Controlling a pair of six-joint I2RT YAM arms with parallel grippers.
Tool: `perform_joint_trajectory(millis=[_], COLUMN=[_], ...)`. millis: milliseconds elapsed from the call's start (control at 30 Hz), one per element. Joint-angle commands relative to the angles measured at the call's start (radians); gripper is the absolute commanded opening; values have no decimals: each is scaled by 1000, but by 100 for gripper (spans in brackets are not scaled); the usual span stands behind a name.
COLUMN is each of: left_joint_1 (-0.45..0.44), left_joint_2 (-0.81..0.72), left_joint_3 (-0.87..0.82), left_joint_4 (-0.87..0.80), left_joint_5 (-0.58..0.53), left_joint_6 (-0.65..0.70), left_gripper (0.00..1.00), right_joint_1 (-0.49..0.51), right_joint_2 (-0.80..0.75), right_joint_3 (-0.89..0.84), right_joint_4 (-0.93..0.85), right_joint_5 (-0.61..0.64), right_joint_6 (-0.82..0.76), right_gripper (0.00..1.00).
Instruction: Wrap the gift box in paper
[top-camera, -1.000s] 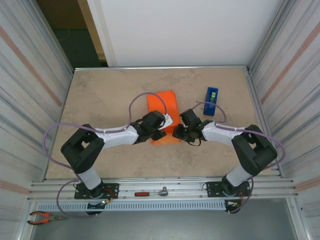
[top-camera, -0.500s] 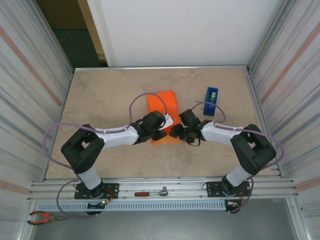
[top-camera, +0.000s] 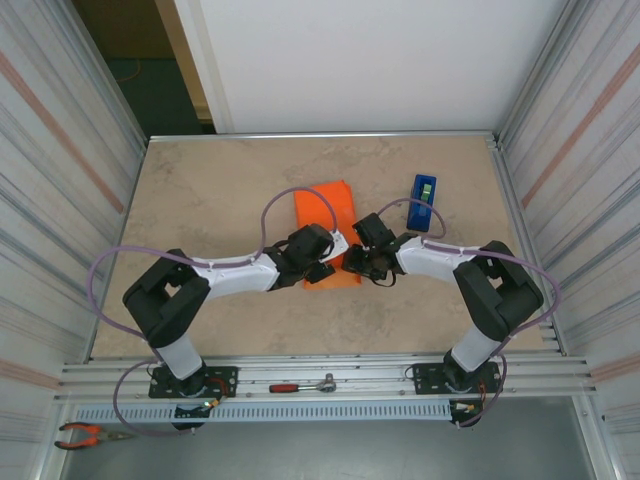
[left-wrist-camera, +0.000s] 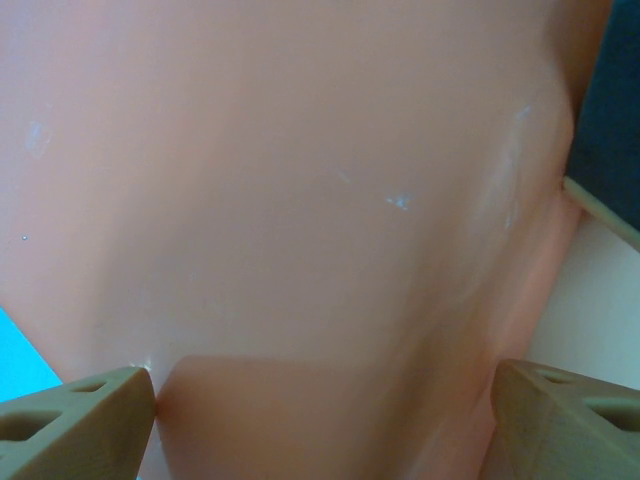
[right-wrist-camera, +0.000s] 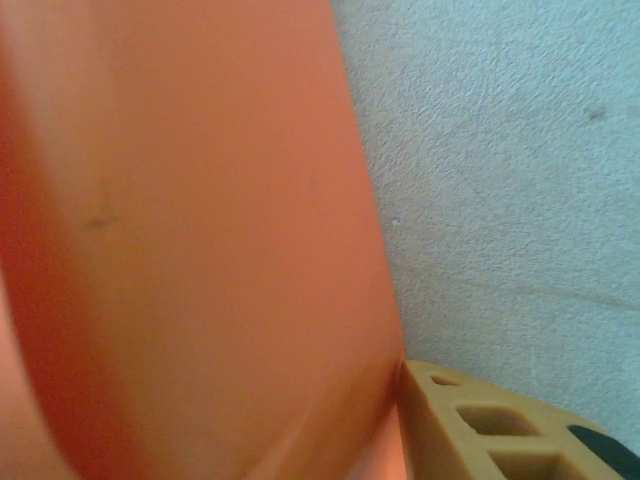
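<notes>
Gift box (top-camera: 323, 205) paper-skinned; left gripper (left-wrist-camera: 320, 420) wide, straddling paper (right-wrist-camera: 200, 250); right gripper (top-camera: 353, 262) touching paper, opening unclear.

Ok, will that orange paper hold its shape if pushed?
Probably not: the paper looks thin, with a soft crease in the right wrist view. It is likely light, so it may slide or buckle on the smooth table.
</notes>
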Motion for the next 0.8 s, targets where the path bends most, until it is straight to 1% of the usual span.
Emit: perform_joint_trajectory(millis=[0,100,333,533,767], left_joint_1=[-11,-19,-29,-32,-34], left_joint_2=[30,43,52,41,28], left_joint_3=[-9,-19,-38,-22,-19], left_joint_4=[15,37,72,52,40], left_joint_5=[-43,-82,-132,-115,-104], left_joint_6=[8,24,36,28,20], left_gripper=[87,86,86,86,86], right_joint_1=[13,19,29,23,3], right_joint_2=[14,15,-13,-43,-43], right_joint_3=[16,13,-12,-48,-37], right_joint_4=[-18,-20,-20,-19,-12], right_joint_5=[17,22,34,50,37], right_joint_6=[-10,-5,7,25,21], right_gripper=[41,40,42,43,44])
